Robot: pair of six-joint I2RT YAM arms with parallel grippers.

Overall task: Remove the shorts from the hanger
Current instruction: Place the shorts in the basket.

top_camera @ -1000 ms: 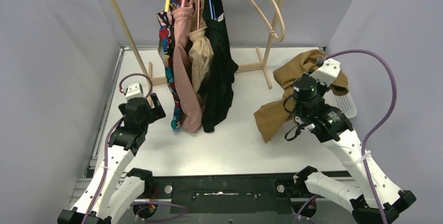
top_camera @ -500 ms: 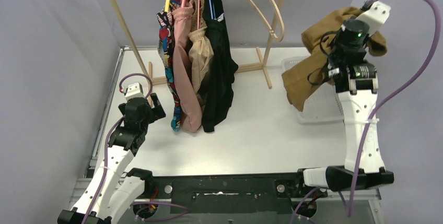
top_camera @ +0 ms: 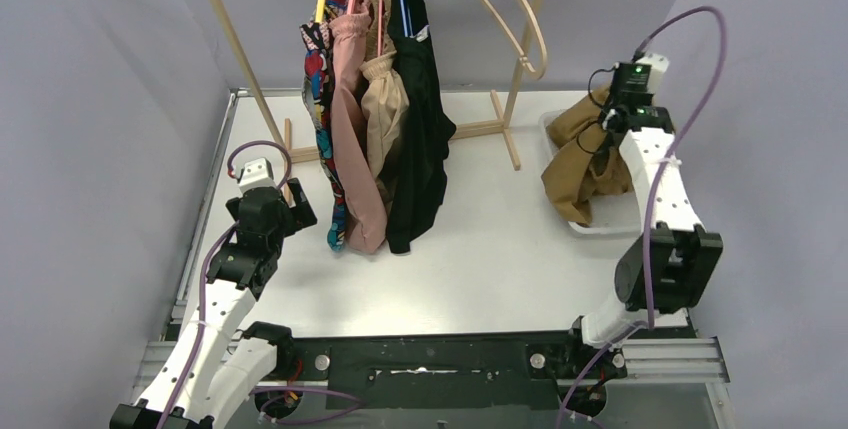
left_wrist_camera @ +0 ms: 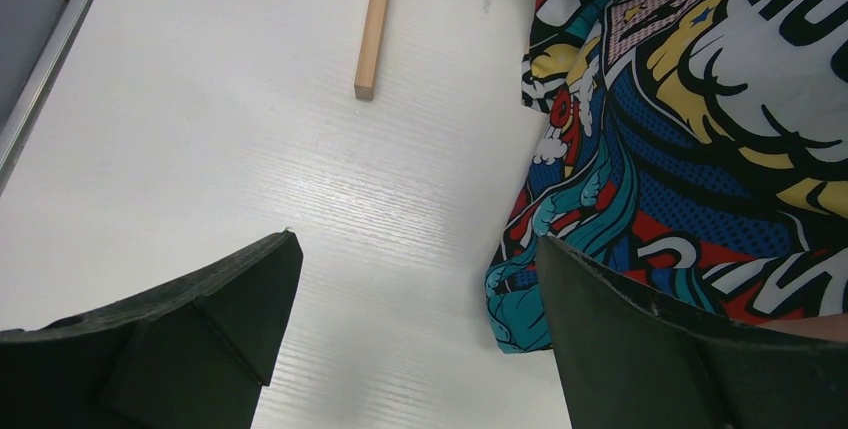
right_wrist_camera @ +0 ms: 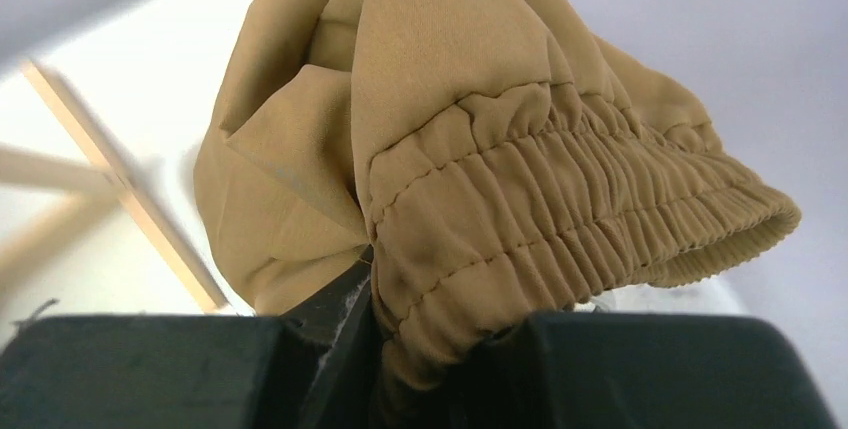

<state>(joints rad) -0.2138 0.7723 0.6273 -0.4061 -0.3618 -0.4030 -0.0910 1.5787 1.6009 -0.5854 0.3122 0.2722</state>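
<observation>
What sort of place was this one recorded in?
Probably a lab robot cell, not a home: plain grey walls box in a white table, a small wooden clothes rack carries hanging shorts, and a tan-brown pair is at a white basket.

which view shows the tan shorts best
The right wrist view: the tan shorts fill it, gathered waistband sharp, pinched in the right end effector. The top external view shows them small, hanging over a white bin. The left wrist view shows only the comic-print shorts.
</observation>
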